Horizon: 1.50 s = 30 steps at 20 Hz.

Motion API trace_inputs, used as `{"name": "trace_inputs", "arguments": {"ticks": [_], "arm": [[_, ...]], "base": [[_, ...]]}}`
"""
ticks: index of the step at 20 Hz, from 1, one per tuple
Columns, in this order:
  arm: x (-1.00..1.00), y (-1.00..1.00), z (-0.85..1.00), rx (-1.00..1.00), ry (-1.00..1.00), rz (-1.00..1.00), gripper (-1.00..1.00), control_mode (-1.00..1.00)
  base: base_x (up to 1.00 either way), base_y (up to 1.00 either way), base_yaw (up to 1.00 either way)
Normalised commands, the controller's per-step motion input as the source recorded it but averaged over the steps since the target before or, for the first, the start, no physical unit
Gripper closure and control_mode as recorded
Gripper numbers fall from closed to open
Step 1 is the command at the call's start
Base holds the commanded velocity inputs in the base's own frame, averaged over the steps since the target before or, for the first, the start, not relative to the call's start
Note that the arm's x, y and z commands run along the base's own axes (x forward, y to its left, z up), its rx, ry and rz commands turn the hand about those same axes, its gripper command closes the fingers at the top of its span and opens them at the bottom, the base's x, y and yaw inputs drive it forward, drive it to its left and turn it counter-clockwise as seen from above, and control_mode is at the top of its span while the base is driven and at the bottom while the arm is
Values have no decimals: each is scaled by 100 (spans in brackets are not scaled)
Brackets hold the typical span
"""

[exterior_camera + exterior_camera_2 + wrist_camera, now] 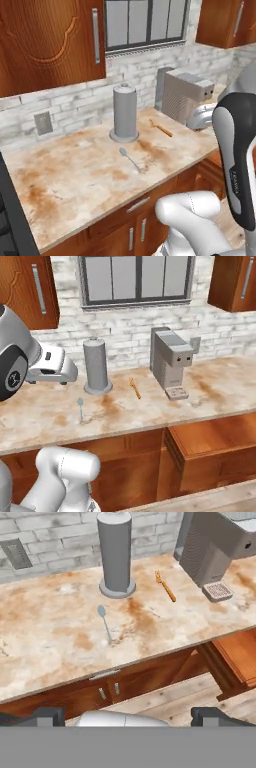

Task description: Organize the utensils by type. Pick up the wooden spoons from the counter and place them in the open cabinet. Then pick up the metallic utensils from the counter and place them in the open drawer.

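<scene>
Two utensils lie on the counter (45, 627): a slim wooden utensil (165, 586), apparently fork-tipped, between the grey cylinder (115, 552) and the coffee machine (220, 547), and a thin metal spoon (105, 623) in front of the cylinder, nearer the counter's front edge. They lie well apart, and neither touches the cylinder or the machine. The gripper (127, 714) hangs high and back from the counter, off its front edge, with the jaws spread as wide as they go and holding nothing. The open drawer (210, 441) stands pulled out below the counter, to the right of the machine; the open cabinet cannot be made out here. Judged step in hand: the approach to the wooden utensil, since wood goes first. To do it well, the hand should travel forward and to the right until it is directly above the handle's middle, then turn so the fingers straddle the handle across its narrow width, not along it. The descent should be straight down and clear of the machine's drip tray (218, 590), which sits just beside the piece. The utensil is thin and lies flat, so the fingertips must nearly touch the stone before closing; closing high risks pushing the piece aside. The metal spoon should be left undisturbed for the later step.
</scene>
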Motion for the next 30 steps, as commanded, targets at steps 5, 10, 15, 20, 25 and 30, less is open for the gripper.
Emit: {"name": "trace_inputs", "arguments": {"ticks": [5, 10, 15, 20, 25, 30], "arm": [[0, 0, 0, 0, 0, 0, -100, 100], [0, 0, 0, 0, 0, 0, -100, 100], [0, 0, 0, 0, 0, 0, -100, 100], [0, 0, 0, 0, 0, 0, -100, 100], [0, 0, 0, 0, 0, 0, -100, 100], [0, 0, 0, 0, 0, 0, -100, 100]], "base": [[0, -2, 57], [0, -16, 29], [8, 0, 3], [27, -3, 2], [31, -6, 13], [19, -19, 17]]}}
